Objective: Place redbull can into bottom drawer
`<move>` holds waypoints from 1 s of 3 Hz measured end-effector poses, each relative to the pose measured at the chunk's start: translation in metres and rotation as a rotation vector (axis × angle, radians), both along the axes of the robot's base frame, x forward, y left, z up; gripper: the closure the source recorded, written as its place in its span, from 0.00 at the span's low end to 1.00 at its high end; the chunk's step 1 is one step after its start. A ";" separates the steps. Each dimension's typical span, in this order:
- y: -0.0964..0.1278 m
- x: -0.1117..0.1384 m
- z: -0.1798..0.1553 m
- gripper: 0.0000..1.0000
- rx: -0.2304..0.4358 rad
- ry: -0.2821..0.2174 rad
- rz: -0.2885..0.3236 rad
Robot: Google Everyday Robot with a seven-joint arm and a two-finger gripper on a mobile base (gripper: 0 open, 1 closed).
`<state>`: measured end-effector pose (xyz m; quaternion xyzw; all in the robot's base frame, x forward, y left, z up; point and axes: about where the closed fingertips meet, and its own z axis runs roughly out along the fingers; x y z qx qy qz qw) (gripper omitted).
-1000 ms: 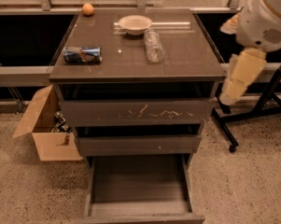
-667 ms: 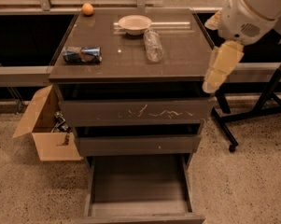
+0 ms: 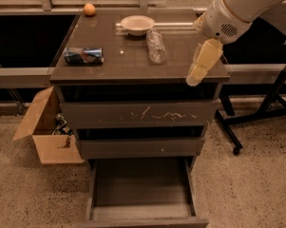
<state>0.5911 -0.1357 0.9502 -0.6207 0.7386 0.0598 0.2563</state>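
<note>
— What is at the far left?

— A cardboard box [image 3: 47, 137] stands on the speckled floor with its flaps up, touching the cabinet's left side.

— And the redbull can?

— The redbull can [image 3: 83, 55] lies on its side on the cabinet top [image 3: 123, 68], near the left edge. Behind it, at the back corner, sits 1 small orange ball [image 3: 89, 9].

— Further along?

— A white bowl [image 3: 137, 24] stands toward the back middle. Just beside it, to the right, a clear plastic bottle [image 3: 156, 45] lies on its side, pointing front to back.

— The drawers?

— There are 3. The scratched top drawer [image 3: 138, 114] and the middle drawer [image 3: 140, 147] are pushed in. The bottom drawer [image 3: 140, 184] is pulled out toward the camera, with nothing inside.

— Where is the gripper?

— The gripper [image 3: 195, 79] hangs over the front right corner of the cabinet top, angled down and to the left, well apart from the can. It is spread open.

— And to the right?

— A black wheeled stand [image 3: 235, 148] sits on the floor.
</note>
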 end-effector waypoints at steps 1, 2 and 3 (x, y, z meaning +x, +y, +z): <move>0.015 0.018 -0.009 0.00 0.026 -0.012 0.045; 0.048 0.052 -0.021 0.00 0.063 -0.031 0.126; 0.095 0.093 -0.030 0.00 0.109 -0.050 0.205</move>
